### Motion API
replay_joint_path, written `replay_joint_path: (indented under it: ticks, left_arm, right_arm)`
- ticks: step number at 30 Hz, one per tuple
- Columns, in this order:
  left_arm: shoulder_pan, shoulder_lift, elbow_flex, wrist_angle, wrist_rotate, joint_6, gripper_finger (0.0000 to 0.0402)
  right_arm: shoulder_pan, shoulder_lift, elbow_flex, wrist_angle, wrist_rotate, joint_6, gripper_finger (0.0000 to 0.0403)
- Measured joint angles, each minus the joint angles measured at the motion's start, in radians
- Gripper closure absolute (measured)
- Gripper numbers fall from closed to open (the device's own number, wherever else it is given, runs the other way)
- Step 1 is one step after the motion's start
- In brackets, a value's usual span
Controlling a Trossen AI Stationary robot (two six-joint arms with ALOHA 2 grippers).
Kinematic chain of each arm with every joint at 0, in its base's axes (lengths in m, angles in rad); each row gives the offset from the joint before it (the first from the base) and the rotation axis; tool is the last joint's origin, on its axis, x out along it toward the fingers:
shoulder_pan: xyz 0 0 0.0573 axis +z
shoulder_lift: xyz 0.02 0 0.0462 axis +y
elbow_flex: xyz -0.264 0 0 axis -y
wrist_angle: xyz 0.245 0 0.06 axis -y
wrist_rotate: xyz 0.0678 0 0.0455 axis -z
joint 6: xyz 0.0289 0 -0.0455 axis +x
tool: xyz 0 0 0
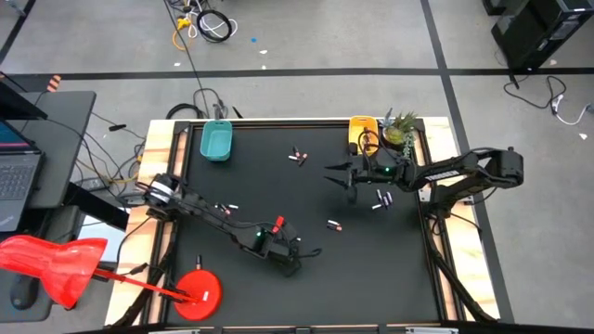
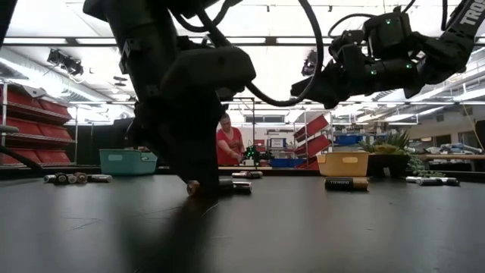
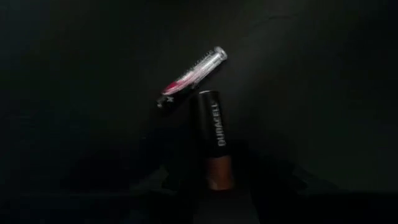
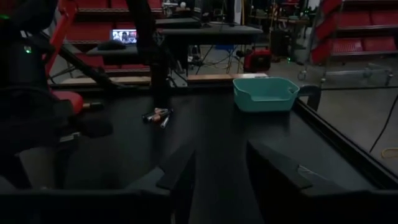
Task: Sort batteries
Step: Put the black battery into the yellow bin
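Both jaws apart, left gripper [image 1: 290, 257] down at a battery [image 3: 215, 146] (Duracell), right gripper [image 1: 336, 173] empty.

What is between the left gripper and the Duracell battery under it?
Nothing visible. The left gripper is down at the mat, and the Duracell battery lies straight ahead in its wrist view. A silvery battery lies just beyond it, not between.

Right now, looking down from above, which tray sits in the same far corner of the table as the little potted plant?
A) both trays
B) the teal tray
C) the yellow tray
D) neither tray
C: in the high view the yellow tray sits right beside the potted plant at the far right corner, while the teal tray sits apart toward the far left.
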Motion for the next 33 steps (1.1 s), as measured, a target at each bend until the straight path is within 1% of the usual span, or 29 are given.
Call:
replay_joint_path:
  ticks: [2, 4, 6, 8, 9, 17, 23, 31, 33]
  left_arm:
    - [0.0, 0.013, 0.003, 0.0, 0.0, 0.002, 0.0272]
    - [0.0, 0.014, 0.002, 0.0, 0.004, 0.024, 0.0282]
    - [0.002, 0.014, 0.001, 0.0, 0.017, 0.042, 0.031]
    - [0.002, 0.015, 0.001, 0.005, 0.028, 0.064, 0.0351]
    - [0.002, 0.016, 0.001, 0.009, 0.034, 0.077, 0.0362]
    - [0.002, 0.009, 0.0, 0.007, 0.034, 0.105, 0.0362]
    - [0.002, -0.033, -0.006, -0.029, 0.022, 0.132, 0.0362]
    - [0.008, -0.091, -0.005, -0.051, -0.03, 0.137, 0.0362]
    - [0.012, -0.104, -0.005, -0.05, -0.052, 0.156, 0.0362]
  right_arm:
    - [0.001, 0.0, 0.0, 0.003, -0.001, 0.0, 0.0254]
    - [0.001, 0.0, 0.0, 0.002, -0.002, -0.001, 0.0255]
    - [0.001, 0.0, 0.0, 0.003, -0.002, -0.001, 0.0255]
    - [0.001, 0.0, 0.0, 0.003, -0.003, -0.002, 0.0255]
    - [0.001, 0.0, 0.0, 0.004, -0.003, -0.002, 0.0255]
    - [0.001, 0.0, 0.0, 0.003, -0.004, -0.003, 0.0258]
    - [0.001, 0.0, 0.0, -0.003, -0.004, 0.0, 0.0258]
    - [0.001, 0.0, 0.0, -0.029, -0.003, 0.004, 0.0258]
    - [0.001, 0.0, 0.0, -0.037, -0.024, 0.004, 0.0258]
